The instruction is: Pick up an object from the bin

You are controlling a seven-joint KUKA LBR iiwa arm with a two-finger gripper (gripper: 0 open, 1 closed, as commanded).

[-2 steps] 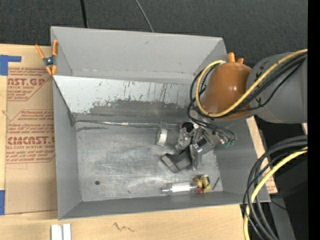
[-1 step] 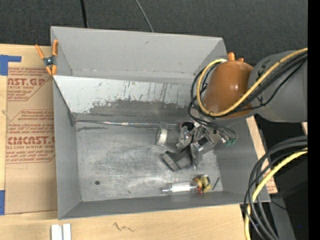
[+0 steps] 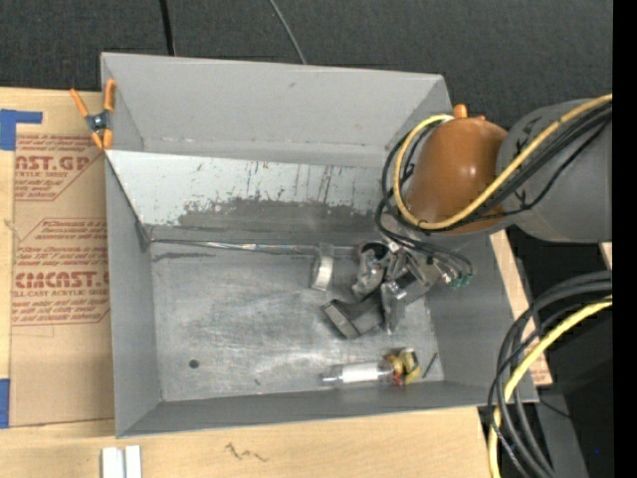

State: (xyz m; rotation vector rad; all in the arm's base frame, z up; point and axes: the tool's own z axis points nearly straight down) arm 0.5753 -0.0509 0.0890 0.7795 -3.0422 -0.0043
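Observation:
My gripper [image 3: 388, 285] hangs low in the right half of the bin, under the orange wrist cover. A dark grey block-shaped piece [image 3: 347, 318] lies right beside it on its lower left, touching or nearly touching it. A small silver cylinder [image 3: 323, 271] rests just left of the gripper, near the foot of the back wall. Closer to the front wall lies a clear tube with a red and yellow end [image 3: 375, 372].
The small green-tipped fittings by the right wall are part of the gripper's cables. The bin's sloped right wall stands close to the gripper. The left half of the floor is bare, scuffed metal.

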